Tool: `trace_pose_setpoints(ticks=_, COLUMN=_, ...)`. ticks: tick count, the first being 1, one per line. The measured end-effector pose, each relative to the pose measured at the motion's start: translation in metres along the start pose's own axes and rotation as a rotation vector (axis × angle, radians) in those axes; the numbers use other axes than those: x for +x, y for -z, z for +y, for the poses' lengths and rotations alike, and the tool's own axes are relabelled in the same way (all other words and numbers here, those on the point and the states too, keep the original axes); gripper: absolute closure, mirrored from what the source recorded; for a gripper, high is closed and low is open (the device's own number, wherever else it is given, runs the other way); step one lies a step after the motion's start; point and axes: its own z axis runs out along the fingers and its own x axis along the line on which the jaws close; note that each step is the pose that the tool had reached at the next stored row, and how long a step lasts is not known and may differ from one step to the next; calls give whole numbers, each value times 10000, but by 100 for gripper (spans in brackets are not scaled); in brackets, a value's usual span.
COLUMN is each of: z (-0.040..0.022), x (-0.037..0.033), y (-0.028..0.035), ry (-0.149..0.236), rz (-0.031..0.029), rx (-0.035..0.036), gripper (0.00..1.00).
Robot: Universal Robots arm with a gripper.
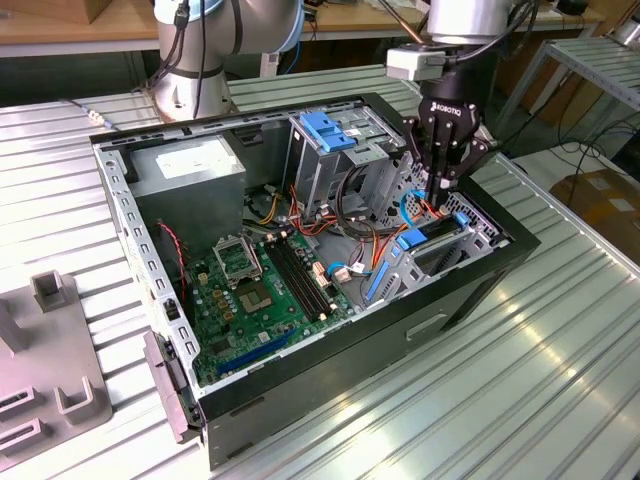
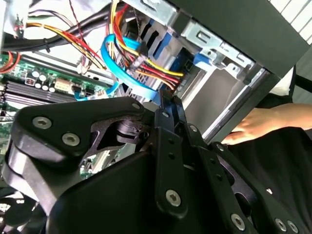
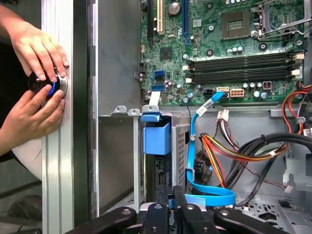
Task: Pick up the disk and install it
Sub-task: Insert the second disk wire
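Observation:
The disk (image 1: 425,250) sits in the drive bay at the front corner of the open computer case (image 1: 250,385), on the exterior view's right. Its blue rails run along both sides. In the first wrist view the disk's dark end face (image 3: 158,168) shows under a blue plastic tab. My gripper (image 1: 442,188) hangs just above that bay. Its fingers (image 2: 167,105) are together, and the end of a blue flat cable (image 2: 119,73) runs in between them. The same cable (image 3: 209,195) loops from the mainboard to the fingertips (image 3: 163,200).
Bundles of red, yellow and black wires (image 3: 243,146) crowd the bay. The mainboard (image 1: 260,290), a grey power supply box (image 1: 190,175) and a cage with a blue handle (image 1: 330,135) fill the case. A person's hands (image 3: 36,53) rest on a round knob on the table rail beside the case.

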Motion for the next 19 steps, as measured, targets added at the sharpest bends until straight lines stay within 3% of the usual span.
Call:
trace_pose_setpoints(ticks=2, z=42, x=7, y=-4, ry=2, rz=-20, rx=16, gripper=84)
trace_pose_setpoints(ticks=5, z=48, x=10, y=-4, ry=8, rz=-35, rx=23, gripper=84)
trace_pose_setpoints(ticks=6, z=55, x=23, y=-11, ry=5, rz=-85, rx=25, gripper=84)
trace_pose_setpoints(ticks=8, z=73, x=75, y=-33, ry=4, rz=-258, rx=34, gripper=84)
trace_pose_setpoints(ticks=9, z=87, x=107, y=-46, ry=4, rz=-397, rx=37, gripper=84)
trace_pose_setpoints(ticks=13, z=103, x=192, y=-81, ry=5, rz=-656, rx=45, gripper=84)
trace_pose_setpoints(ticks=14, z=103, x=215, y=-91, ry=5, rz=-750, rx=44, gripper=84)
trace_pose_setpoints(ticks=15, z=103, x=234, y=-99, ry=5, rz=-861, rx=43, gripper=84)
trace_pose_setpoints(ticks=16, z=102, x=277, y=-116, ry=7, rz=-1100, rx=44, gripper=84)
trace_pose_setpoints(ticks=17, z=102, x=293, y=-123, ry=4, rz=-1206, rx=52, gripper=84)
trace_pose_setpoints(ticks=19, z=101, x=330, y=-138, ry=-18, rz=-1349, rx=127, gripper=84)
